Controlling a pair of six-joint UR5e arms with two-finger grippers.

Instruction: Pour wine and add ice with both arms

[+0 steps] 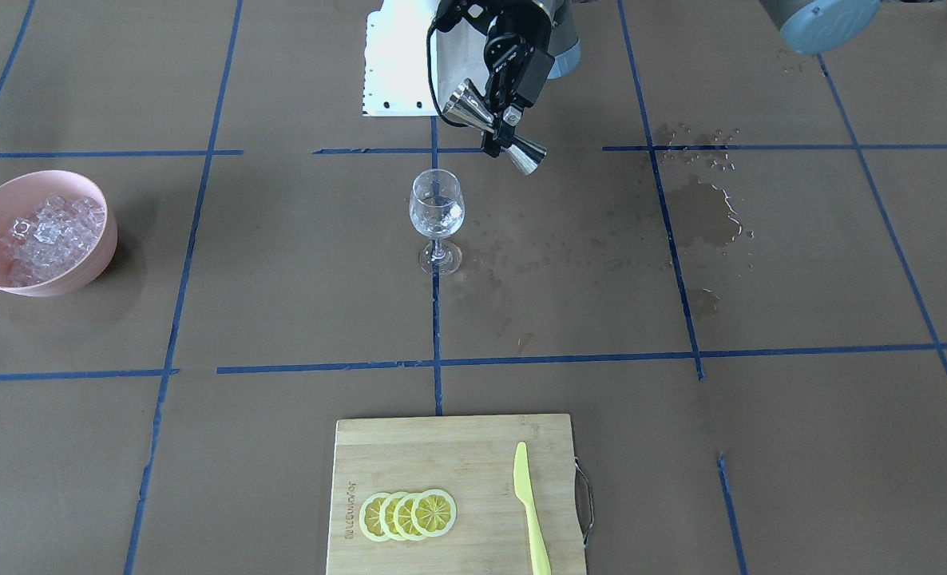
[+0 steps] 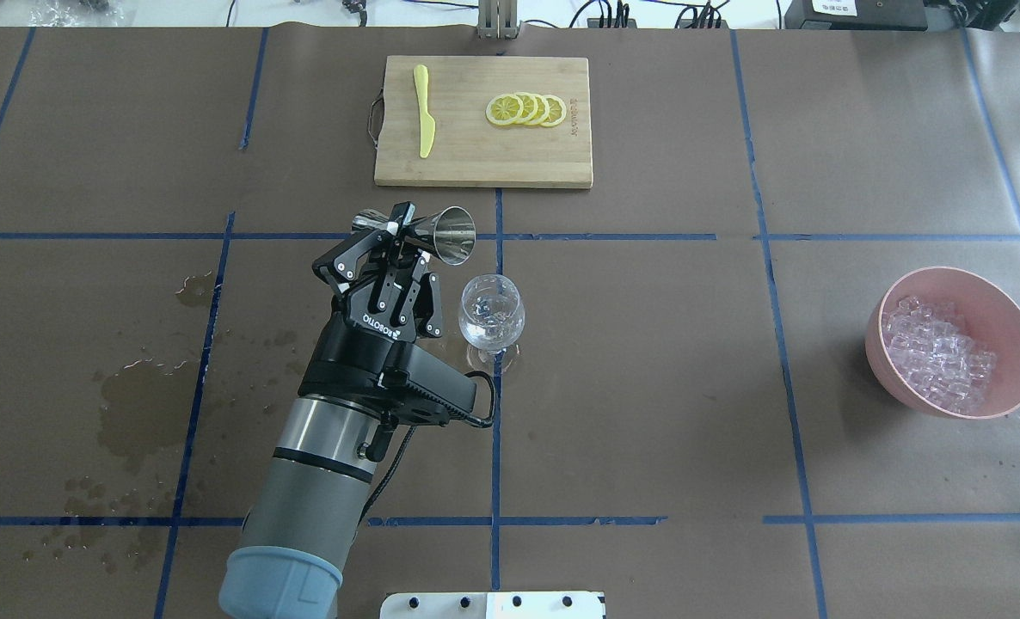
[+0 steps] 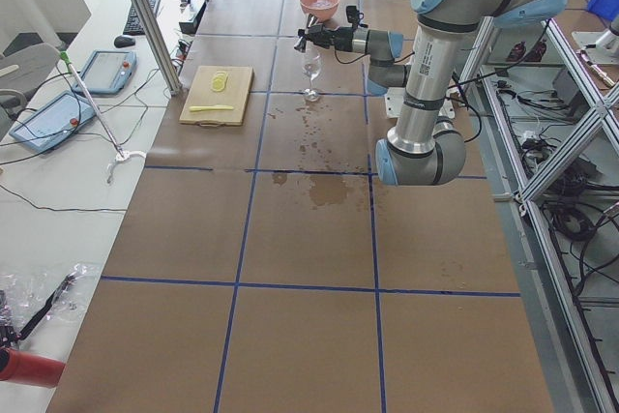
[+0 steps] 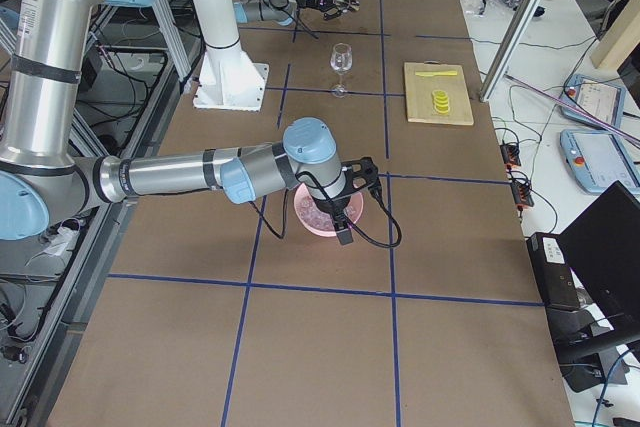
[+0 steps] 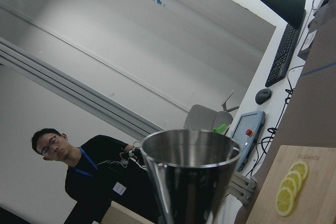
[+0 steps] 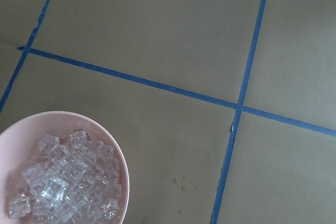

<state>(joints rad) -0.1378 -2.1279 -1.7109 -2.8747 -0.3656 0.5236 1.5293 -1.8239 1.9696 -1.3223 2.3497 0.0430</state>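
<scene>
My left gripper (image 2: pixel 402 230) is shut on a steel jigger (image 2: pixel 454 234), which lies tilted almost level just beyond and left of the wine glass (image 2: pixel 491 314). The front view shows the jigger (image 1: pixel 465 104) above and behind the glass (image 1: pixel 437 216). A little clear wine (image 1: pixel 437 222) sits in the glass bowl. The ice (image 2: pixel 940 361) fills a pink bowl (image 2: pixel 1017 344) at the far right. In the exterior right view, my right gripper (image 4: pixel 345 215) hangs over that bowl (image 4: pixel 312 222); I cannot tell whether it is open or shut. The right wrist view shows the ice (image 6: pixel 63 182) with no fingers in sight.
A bamboo cutting board (image 2: pixel 476 168) at the far edge carries lemon slices (image 2: pixel 527 109) and a yellow knife (image 2: pixel 424 120). Wet spill patches (image 2: pixel 136 404) darken the paper on my left side. A person (image 5: pixel 79 182) shows in the left wrist view.
</scene>
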